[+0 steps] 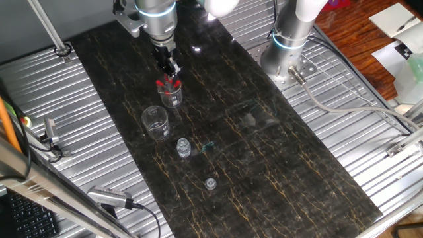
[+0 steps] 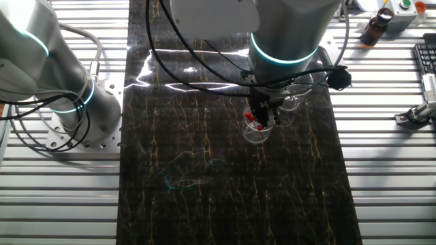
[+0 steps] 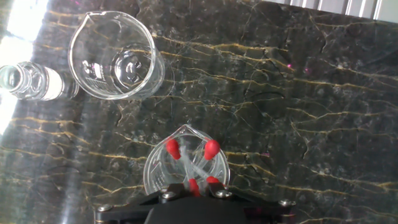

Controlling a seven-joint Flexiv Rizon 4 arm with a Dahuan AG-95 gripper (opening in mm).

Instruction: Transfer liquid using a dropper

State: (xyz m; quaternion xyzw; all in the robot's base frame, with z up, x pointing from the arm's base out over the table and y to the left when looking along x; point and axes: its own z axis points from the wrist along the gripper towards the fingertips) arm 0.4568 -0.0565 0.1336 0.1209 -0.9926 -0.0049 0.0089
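A small clear beaker (image 3: 154,173) stands on the dark marbled table under my hand. It also shows in one fixed view (image 1: 172,98) and in the other (image 2: 255,133). Slim clear dropper tubes (image 3: 198,164) with red ends cross inside it. My gripper (image 3: 199,185) is straight above this beaker, fingers a little above its rim, as one fixed view (image 1: 172,75) and the other (image 2: 263,120) show. The jaws stand close together with a red end of a dropper between them. A larger empty beaker (image 3: 115,56) stands just beyond.
A small ribbed vial (image 1: 183,147) and a small round cap (image 1: 210,183) stand nearer the table's front. The larger beaker (image 1: 155,123) is between the vial and my hand. A second arm's base (image 1: 287,46) is bolted at the table's side. A brown bottle (image 2: 376,27) stands off the mat.
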